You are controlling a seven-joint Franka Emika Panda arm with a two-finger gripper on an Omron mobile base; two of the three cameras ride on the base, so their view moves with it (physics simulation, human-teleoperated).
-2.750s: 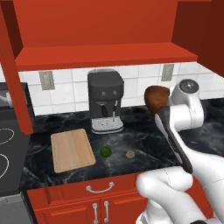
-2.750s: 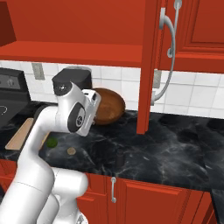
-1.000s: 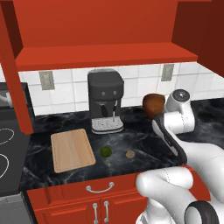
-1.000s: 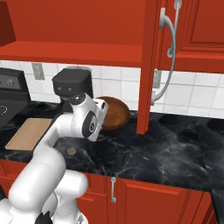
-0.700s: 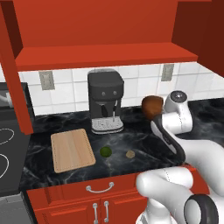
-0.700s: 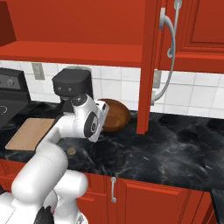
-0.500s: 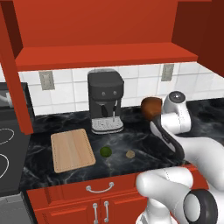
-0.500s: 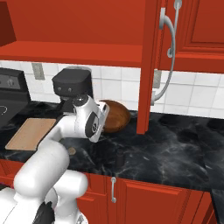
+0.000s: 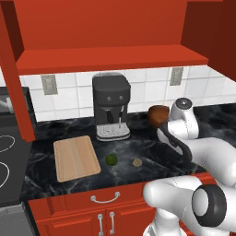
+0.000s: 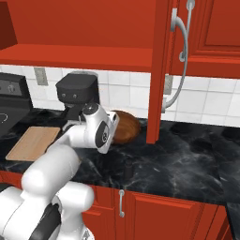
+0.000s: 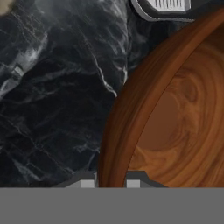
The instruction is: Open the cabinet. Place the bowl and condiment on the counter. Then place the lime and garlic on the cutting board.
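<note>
My gripper (image 11: 110,183) is shut on the rim of the bowl (image 11: 175,118), a brown wooden bowl; the fingertips (image 11: 87,183) sit on either side of the rim. The bowl (image 9: 158,115) hangs tilted, low over the black counter (image 9: 138,147), just right of the coffee machine, and it also shows behind my wrist as the bowl (image 10: 126,127). The condiment (image 10: 128,168) stands on the counter near its front edge. The lime (image 9: 111,159) and the garlic (image 9: 137,162) lie on the counter right of the cutting board (image 9: 76,157). The cabinet (image 9: 110,32) is open.
A black coffee machine (image 9: 111,106) stands against the tiled wall. The open right cabinet door (image 10: 159,70) with its silver handle (image 10: 180,56) juts out over the counter. The left door (image 9: 14,73) hangs open near the stove (image 9: 7,161).
The gripper has carried the bowl down a little to just above the counter and slightly left, toward the coffee machine. Lime, garlic and board have not moved.
</note>
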